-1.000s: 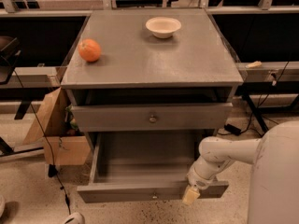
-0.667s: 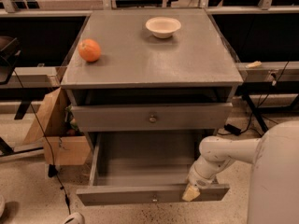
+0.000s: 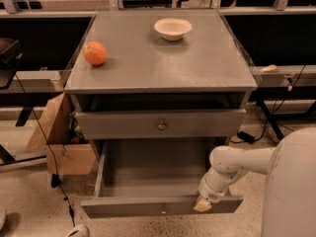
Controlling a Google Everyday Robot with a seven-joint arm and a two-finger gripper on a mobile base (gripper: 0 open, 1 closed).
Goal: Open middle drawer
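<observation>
The grey cabinet (image 3: 158, 68) has a shut drawer with a small round knob (image 3: 162, 125) under its top. Below it the middle drawer (image 3: 153, 167) stands pulled far out toward me, showing its bare grey inside. Its flat front (image 3: 123, 209) is nearest me, with a small central knob (image 3: 163, 211). My gripper (image 3: 203, 205) rests at the top edge of that front, right of the knob, at the end of my white arm (image 3: 237, 164). Anything below the open drawer is hidden by it.
An orange (image 3: 95, 53) and a white bowl (image 3: 173, 28) sit on the cabinet top. Cardboard boxes (image 3: 59, 142) and a cable (image 3: 47, 142) are on the floor to the left. Cables and a black stand leg (image 3: 269, 122) are on the right. My white body (image 3: 291, 191) fills the lower right.
The open drawer's front and my gripper have come slightly further toward me. Nothing else has moved.
</observation>
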